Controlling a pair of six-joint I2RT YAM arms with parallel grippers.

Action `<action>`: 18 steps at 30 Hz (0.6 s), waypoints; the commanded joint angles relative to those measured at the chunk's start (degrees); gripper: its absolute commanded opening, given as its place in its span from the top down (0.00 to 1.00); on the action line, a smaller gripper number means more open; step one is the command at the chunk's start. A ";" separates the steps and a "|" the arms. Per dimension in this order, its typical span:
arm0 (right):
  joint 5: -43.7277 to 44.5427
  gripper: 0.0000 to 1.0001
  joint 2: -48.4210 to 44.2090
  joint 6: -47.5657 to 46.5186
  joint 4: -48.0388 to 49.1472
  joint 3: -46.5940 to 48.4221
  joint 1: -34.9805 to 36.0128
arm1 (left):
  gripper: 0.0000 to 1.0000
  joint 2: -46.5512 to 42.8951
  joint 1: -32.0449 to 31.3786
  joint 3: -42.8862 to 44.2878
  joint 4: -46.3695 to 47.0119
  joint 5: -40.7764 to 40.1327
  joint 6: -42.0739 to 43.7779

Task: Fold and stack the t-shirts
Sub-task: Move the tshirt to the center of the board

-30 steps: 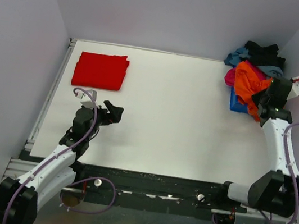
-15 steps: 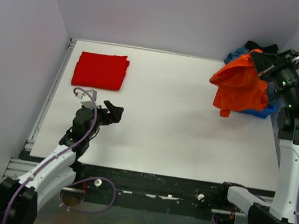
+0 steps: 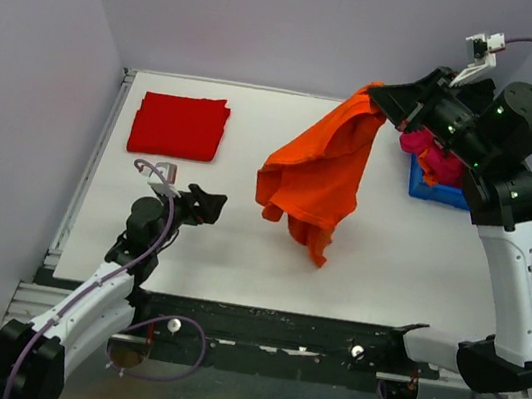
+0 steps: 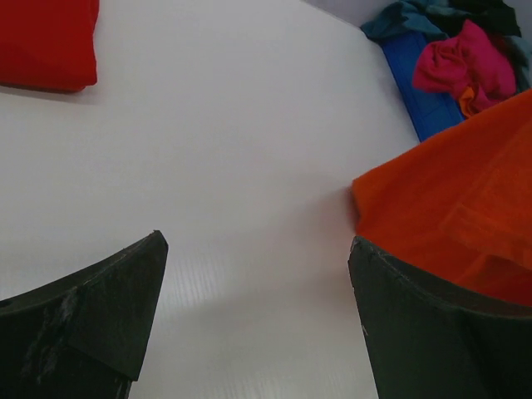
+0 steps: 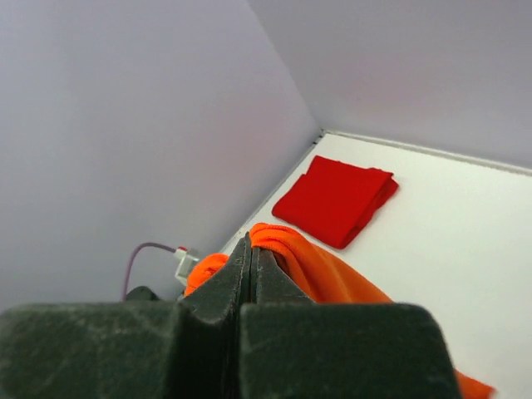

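Over the white table, a bright orange cloth t-shirt hangs limp below the right jaws, shut on its bunched edge, and, seemingly soft and light, its hem likely suits the wide-open, empty left jaws.

Upper left of the frame: folded shirt flat on the table. Centre: hanging shirt dangling from the right gripper, which pinches its top. Upper right: shirt pile on a box. Lower left: left gripper, below the folded shirt and apart from it.
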 commanded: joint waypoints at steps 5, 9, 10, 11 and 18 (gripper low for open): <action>22.71 0.20 6.14 -2.42 -9.40 -5.26 0.14 | 0.01 0.64 -1.97 -2.24 10.73 9.65 1.58; 25.72 0.09 7.21 -4.80 -9.42 -14.64 0.14 | 0.01 6.26 -3.64 0.22 9.07 7.99 2.46; 25.55 0.10 6.42 -5.15 -7.49 -18.16 0.14 | 0.01 8.36 -3.99 1.10 8.63 7.90 2.63; 25.02 0.12 5.20 -5.32 -5.47 -22.54 0.14 | 0.01 10.38 -4.34 2.06 8.11 7.81 2.81; 20.98 0.29 -0.26 -4.45 6.31 -44.01 0.31 | 0.07 25.15 -6.02 12.69 1.60 6.57 4.39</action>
